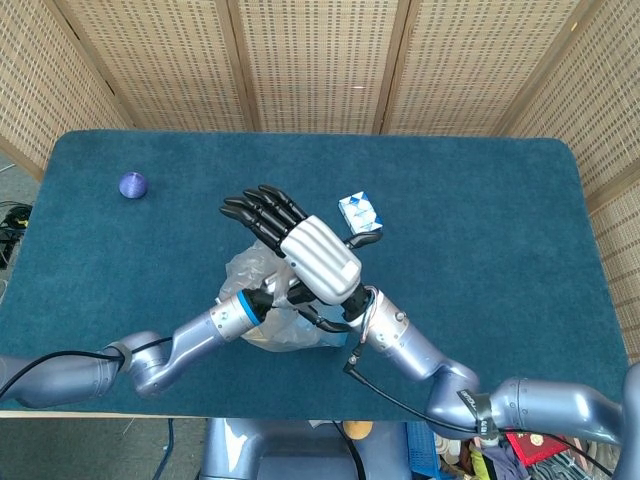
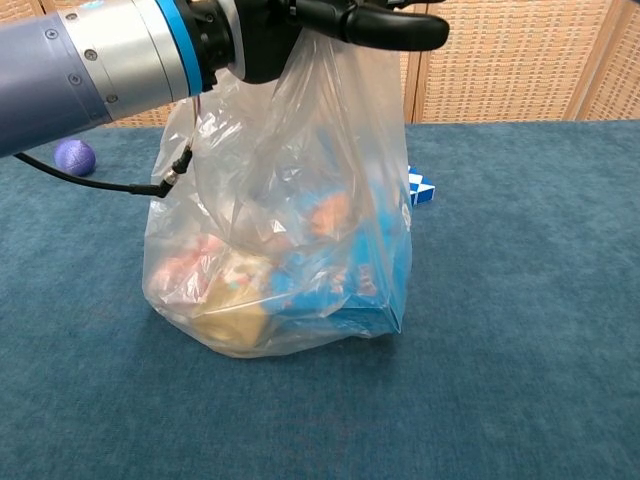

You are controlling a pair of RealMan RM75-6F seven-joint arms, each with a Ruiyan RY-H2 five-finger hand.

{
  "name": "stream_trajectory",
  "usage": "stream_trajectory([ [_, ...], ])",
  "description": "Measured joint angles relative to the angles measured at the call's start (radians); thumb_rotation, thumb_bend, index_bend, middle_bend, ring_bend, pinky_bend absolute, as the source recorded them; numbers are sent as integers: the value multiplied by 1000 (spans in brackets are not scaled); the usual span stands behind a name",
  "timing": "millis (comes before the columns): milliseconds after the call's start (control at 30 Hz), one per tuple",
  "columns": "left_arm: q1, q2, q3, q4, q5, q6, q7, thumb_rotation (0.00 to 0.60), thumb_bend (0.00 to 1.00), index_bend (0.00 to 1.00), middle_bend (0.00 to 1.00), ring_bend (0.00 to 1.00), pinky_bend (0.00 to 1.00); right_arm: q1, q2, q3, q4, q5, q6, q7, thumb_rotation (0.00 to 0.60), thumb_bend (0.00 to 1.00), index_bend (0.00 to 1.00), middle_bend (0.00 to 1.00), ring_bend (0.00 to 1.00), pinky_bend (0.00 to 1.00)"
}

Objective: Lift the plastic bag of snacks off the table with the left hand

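The clear plastic bag of snacks (image 2: 290, 250) stands on the blue table (image 2: 530, 300), with colourful packets in its lower half and its base touching the cloth. My left hand (image 2: 300, 20) grips the gathered top of the bag at the upper edge of the chest view, and the plastic hangs stretched below it. In the head view the bag (image 1: 250, 275) shows beneath both arms. There the left hand (image 1: 285, 300) is mostly hidden under my right hand (image 1: 305, 245), which hovers above the bag with its fingers spread flat and nothing in it.
A small purple ball (image 1: 132, 184) lies at the far left of the table. A blue and white box (image 1: 359, 212) sits just behind the bag, to its right. Wicker screens (image 1: 320, 60) stand along the table's back and sides.
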Motion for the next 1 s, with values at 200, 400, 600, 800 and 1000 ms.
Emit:
stream_trajectory([
  [200, 3, 3, -8, -6, -3, -1, 20, 600, 175, 0, 0, 0, 0, -7, 18, -3, -19, -5, 1, -3, 600, 0, 0, 80, 0, 0],
  [400, 10, 5, -18, -9, -14, -2, 41, 600, 174, 0, 0, 0, 0, -30, 74, -8, -66, -7, -2, -2, 600, 0, 0, 55, 0, 0],
  [600, 15, 4, -23, -8, -18, -2, 48, 600, 175, 0, 0, 0, 0, -56, 137, -17, -108, -11, -14, 16, 600, 0, 0, 48, 0, 0],
  [800, 24, -1, -34, -10, -25, 10, 50, 600, 173, 0, 0, 0, 0, -97, 194, -49, -143, -61, -8, 45, 600, 0, 0, 45, 0, 0],
  [1000, 32, -2, -42, -13, -27, 18, 49, 600, 175, 0, 0, 0, 0, -138, 238, -77, -148, -104, 17, 76, 600, 0, 0, 38, 0, 0],
])
